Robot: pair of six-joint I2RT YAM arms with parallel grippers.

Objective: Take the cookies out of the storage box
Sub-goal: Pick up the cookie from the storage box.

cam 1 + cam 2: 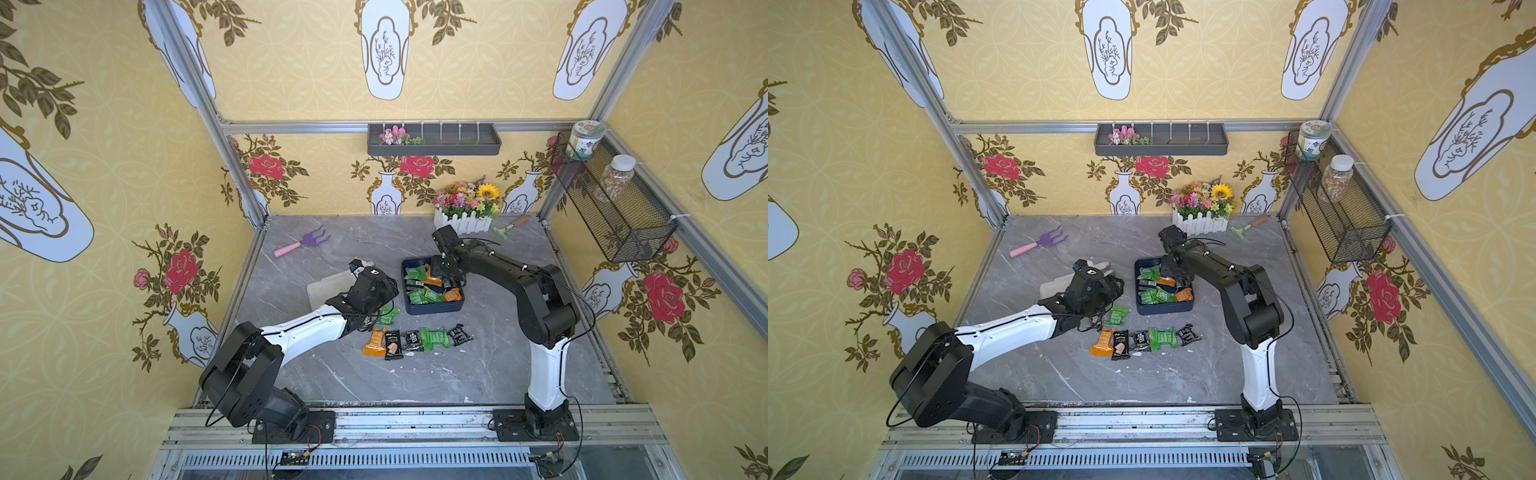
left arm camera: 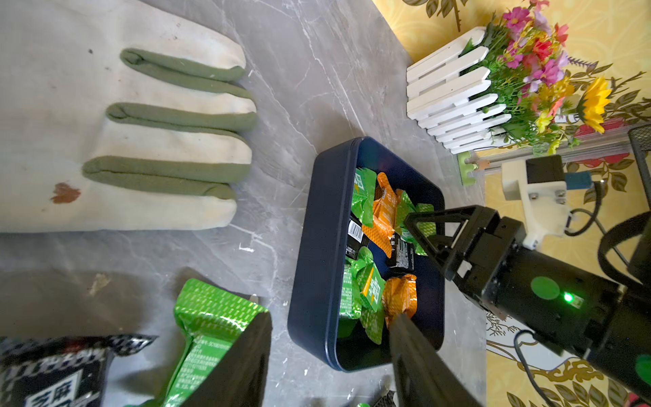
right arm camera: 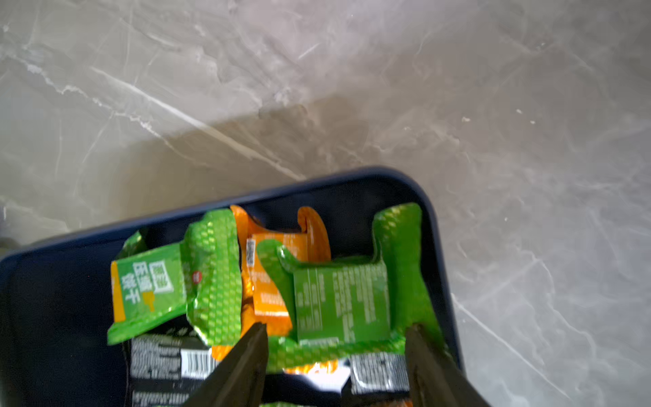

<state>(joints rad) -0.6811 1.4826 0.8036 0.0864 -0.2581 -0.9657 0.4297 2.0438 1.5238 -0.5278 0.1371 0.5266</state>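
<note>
- We find the storage box (image 1: 434, 310), dark blue and open-topped, on the grey table (image 1: 365, 386), a little right of centre in both top views. It holds a jumble of cookies (image 1: 419, 296) in green, orange and black wrappers.
- The right pincer (image 3: 336, 327) hangs low over the upper part of the box as a top view shows it. Its jaws stand wide. The tips sit either side of the near edge of a green packet (image 3: 341, 303) lying on the heap. We cannot tell whether they touch it.
- The left pincer (image 2: 331, 315) hovers over the table just left of the box, jaws wide with nothing between them. A loose green packet (image 2: 211, 317) lies flat on the table beside one finger.
- Below the box in the top views, a row of packets (image 1: 412, 341) lies side by side on the table: orange, black, black, green, black. The row is near the box but clear of it.
- A pale work glove (image 2: 141, 123) with green finger seams lies flat, left of the box and apart from it.
- A purple hand rake (image 1: 305, 243) lies towards the table's upper left.
- A flower pot (image 1: 465, 222) with a white picket front stands at the table's back edge, above the box.
</note>
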